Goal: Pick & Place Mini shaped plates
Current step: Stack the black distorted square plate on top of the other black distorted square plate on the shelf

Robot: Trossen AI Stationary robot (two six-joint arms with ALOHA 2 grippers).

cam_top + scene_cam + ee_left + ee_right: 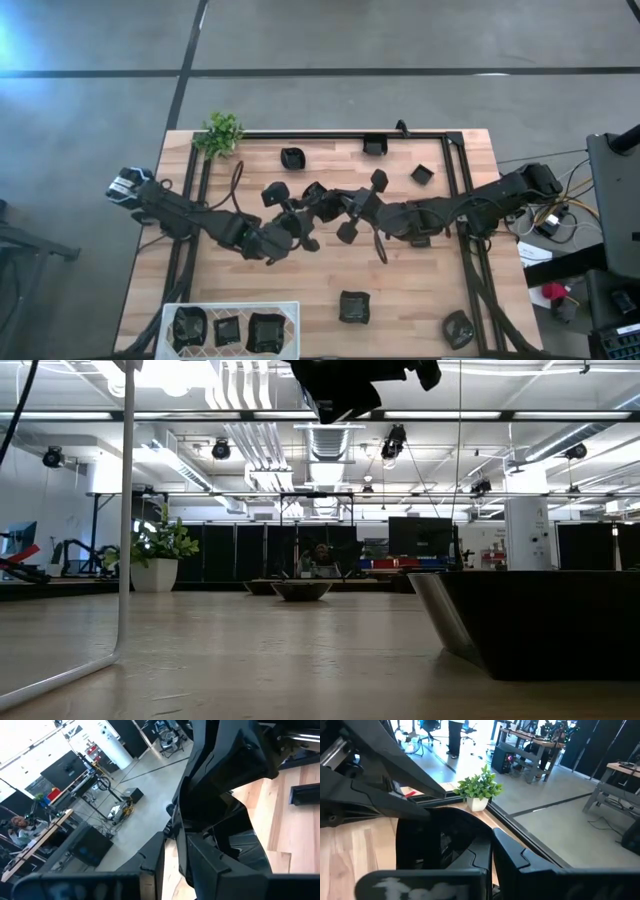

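**Two arms meet at mid-table, plates scattered around them**

You have both arms reaching in over the middle of the wooden table (pixel 420 280). The left gripper (pixel 296 228) and the right gripper (pixel 345 205) sit close together there, raised off the surface. The right gripper is clenched tight; a glossy dark shape sits just ahead of it in its wrist view, but you cannot tell whether it is gripped. For the left gripper, you cannot tell whether it is grasping or released.

Your mini shaped plates are spread out. Three plates (pixel 228 330) lie side by side in the white tray (pixel 230 304) at the near left corner. A square plate (pixel 354 307) and a round plate (pixel 458 328) rest on the near half of the table. Three far plates (pixel 375 145) sit toward the far edge, well apart from each other. Several more dark pieces crowd around the grippers, too tangled with the arms to sort out. A small green plant (pixel 222 132) stands at the far left corner.
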